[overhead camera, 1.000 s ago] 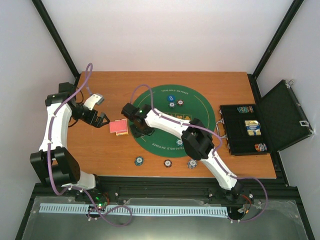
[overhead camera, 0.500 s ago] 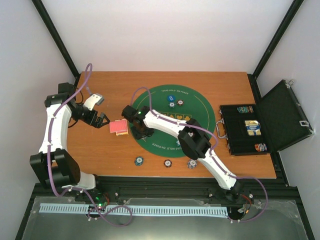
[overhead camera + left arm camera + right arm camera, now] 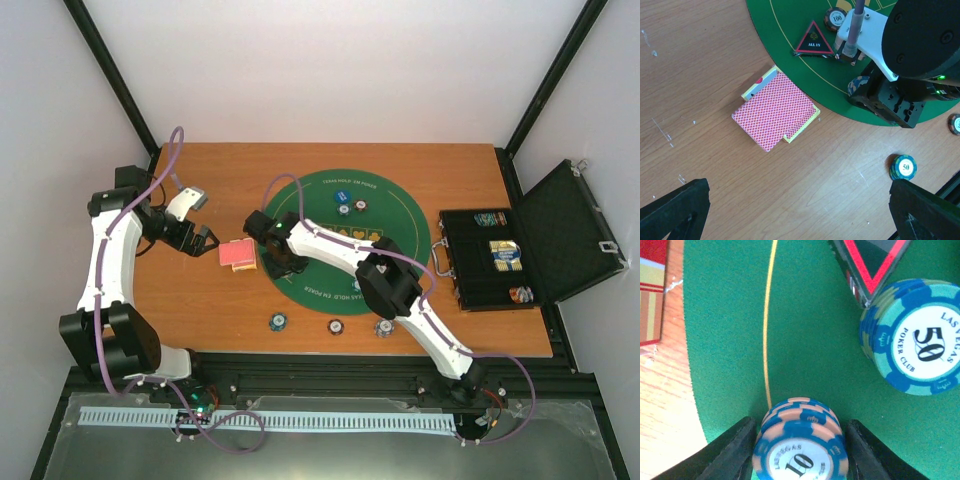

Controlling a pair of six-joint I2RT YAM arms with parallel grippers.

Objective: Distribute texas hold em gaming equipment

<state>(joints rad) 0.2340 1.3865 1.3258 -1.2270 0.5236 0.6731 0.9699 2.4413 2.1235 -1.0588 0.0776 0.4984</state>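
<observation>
Between the fingers (image 3: pixel 735 450) of my right gripper (image 3: pixel 799 437), just inside the left edge of the green felt mat (image 3: pixel 725 330), stands a short stack of ten chips (image 3: pixel 800 460). The jaws are half apart and hug it on both sides; whether they press it or stand a hair clear, I cannot tell. Further in on the mat sits a stack of fifty chips (image 3: pixel 912 337), with the black-red triangular marker (image 3: pixel 872 260) touching it.

Now my left gripper (image 3: pixel 799 200): spread as wide as it goes, holding nothing, hovering over bare wood left of the mat. Below it lie the red-backed playing cards (image 3: pixel 776 110), just off the mat's left edge.

Pulling out: three chip piles (image 3: pixel 336 325) line the wood off the mat's near edge, and a few chips and a blue button disc (image 3: pixel 340 197) sit on its far half. Right of the mat, the black case (image 3: pixel 480 270) is open with more chips inside. So I'd call this partway: several places are served, and the cards and the case's chips are not yet shared out.
</observation>
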